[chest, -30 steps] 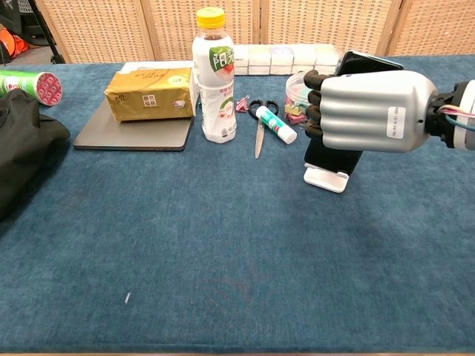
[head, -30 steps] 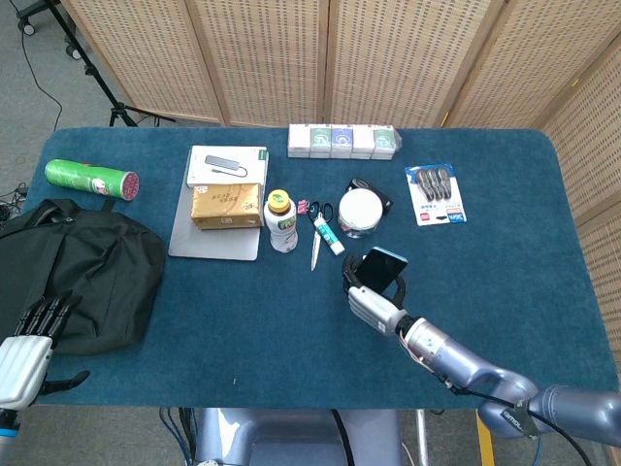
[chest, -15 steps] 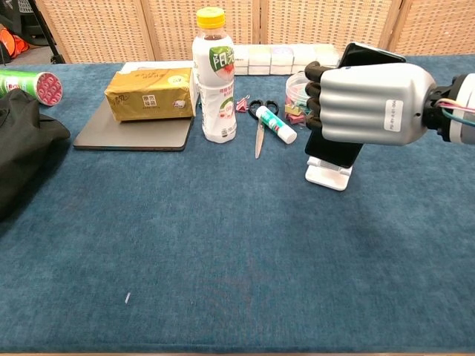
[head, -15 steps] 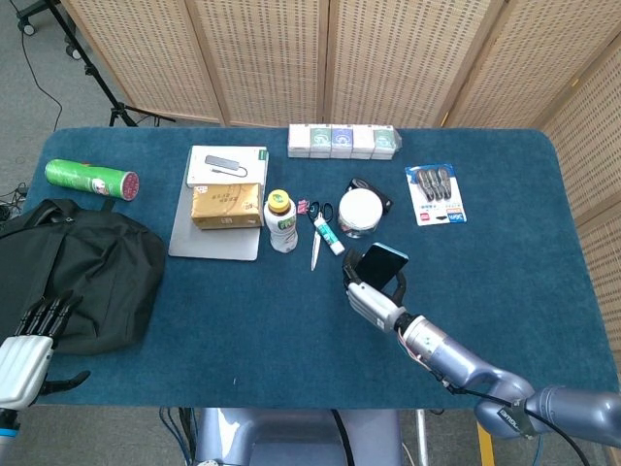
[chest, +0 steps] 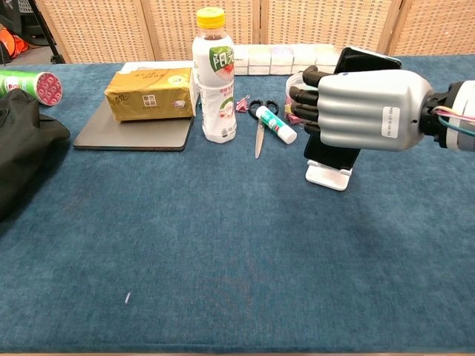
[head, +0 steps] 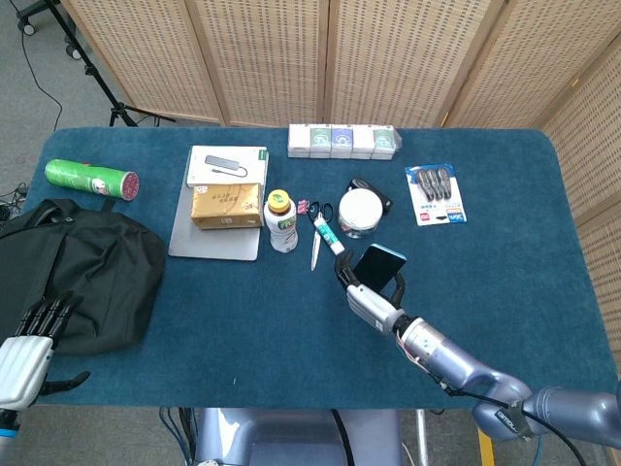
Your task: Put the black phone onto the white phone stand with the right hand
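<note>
The black phone (chest: 366, 56) leans upright on the white phone stand (chest: 326, 176) at centre right of the table. In the head view the phone (head: 380, 264) shows its blue-lit face, and the stand is hidden beneath it. My right hand (chest: 364, 111) hangs in front of the phone with its back to the chest camera. Its dark fingers (chest: 300, 96) reach to the left, past the phone's edge, still partly bent round it. From above, the right hand (head: 367, 299) sits just below the phone. My left hand (head: 24, 354) rests by the black bag, fingers apart, holding nothing.
A drink bottle (chest: 215, 74), scissors (chest: 258, 130) and a glue stick (chest: 276, 124) lie just left of the stand. A clear jar (head: 361, 212) is behind it. Further left are a laptop with a yellow box (chest: 148, 93), a black bag (head: 78, 272) and a green can (head: 92, 178).
The right hand's fingers have partly uncurled from around the phone and now reach leftward. The phone stays leaning on the stand. The left hand has not moved.
</note>
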Tool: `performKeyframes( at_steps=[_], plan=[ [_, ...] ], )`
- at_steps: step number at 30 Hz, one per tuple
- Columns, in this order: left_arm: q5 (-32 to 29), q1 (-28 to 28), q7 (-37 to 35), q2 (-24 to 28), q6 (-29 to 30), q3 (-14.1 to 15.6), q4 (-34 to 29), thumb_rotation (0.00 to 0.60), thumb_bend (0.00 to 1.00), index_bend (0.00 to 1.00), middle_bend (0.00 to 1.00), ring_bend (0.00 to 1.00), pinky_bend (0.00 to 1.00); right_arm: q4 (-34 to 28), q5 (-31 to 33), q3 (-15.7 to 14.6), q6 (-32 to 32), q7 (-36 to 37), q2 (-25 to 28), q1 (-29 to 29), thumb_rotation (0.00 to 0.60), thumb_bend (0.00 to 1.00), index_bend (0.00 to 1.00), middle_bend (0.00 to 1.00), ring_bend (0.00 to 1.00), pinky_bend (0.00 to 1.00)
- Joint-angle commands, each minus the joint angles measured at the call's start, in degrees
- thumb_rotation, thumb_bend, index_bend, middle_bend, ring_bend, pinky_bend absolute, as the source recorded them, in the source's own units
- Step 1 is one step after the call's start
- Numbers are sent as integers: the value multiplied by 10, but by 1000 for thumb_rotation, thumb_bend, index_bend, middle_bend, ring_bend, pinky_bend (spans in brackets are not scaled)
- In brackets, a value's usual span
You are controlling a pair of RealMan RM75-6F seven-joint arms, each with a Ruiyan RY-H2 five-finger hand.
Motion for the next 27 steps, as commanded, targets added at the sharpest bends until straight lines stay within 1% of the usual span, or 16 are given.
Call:
performKeyframes(
  at_steps=[1, 4, 7, 12, 21, 24, 27],
  plan=[
    [0, 0, 0, 0, 0, 0, 0, 600, 0, 0, 0, 0, 0, 0, -1, -2, 2, -1, 0, -1, 600, 299, 291, 73, 22, 167],
    [0, 0, 0, 0, 0, 0, 1, 600, 0, 0, 0, 0, 0, -1, -2, -3, 12, -6, -2, -4, 600, 199, 227, 22, 0, 133],
    [0, 0, 1, 0, 0, 0, 0, 600, 0, 0, 0, 0, 0, -1, -2, -2, 24, -11, -5, -9, 600, 156, 193, 1, 0, 108],
    [1, 0, 1, -1, 1, 1, 1, 600, 0, 0, 0, 0, 0, -3, -3, -1, 30, -13, -5, -10, 600, 132, 188, 0, 0, 86],
    [1, 1, 1, -1, 0, 1, 0, 600, 0, 0, 0, 0, 0, -8, -7, -5, 35, -7, -1, -13, 600, 131, 188, 0, 0, 77],
    [1, 0, 1, -1, 0, 1, 1, 600, 0, 0, 0, 0, 0, -23, -15, -3, 48, 4, 8, -17, 600, 121, 185, 0, 0, 77],
    [1, 0, 0, 0, 0, 1, 1, 600, 0, 0, 0, 0, 0, -50, -31, 2, 70, 32, 30, -24, 600, 71, 170, 0, 0, 77]
  ],
)
